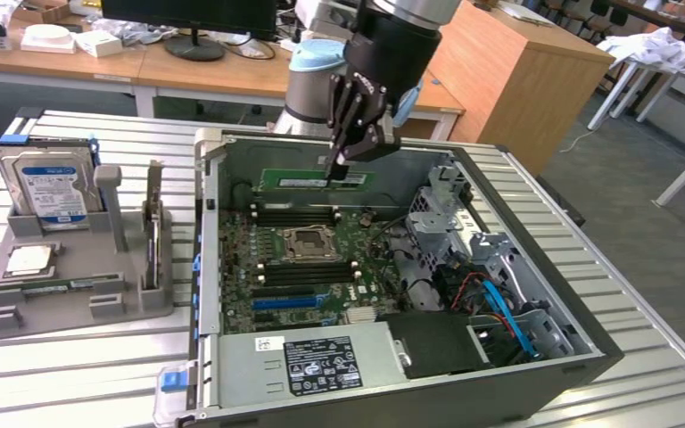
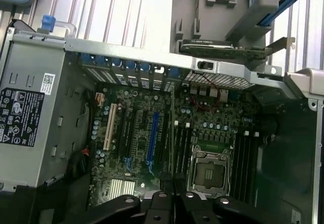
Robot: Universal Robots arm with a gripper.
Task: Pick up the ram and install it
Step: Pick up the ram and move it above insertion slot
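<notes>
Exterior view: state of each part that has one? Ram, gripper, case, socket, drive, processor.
ram: gripped, hanging level over the open case, not seated.
gripper: shut on the ram.
computer case: lying flat, side open, motherboard exposed.
processor socket: looks empty.
hard drive: upright in the gray holder.
processor chip: flat on the holder.

Table: computer case toward the exterior view's right edge, holder beside it at the left edge. In the holder, hard drive upright at the far end, processor chip before it. In the case, power supply along the near wall, motherboard behind it; ram above the motherboard's far side.
</notes>
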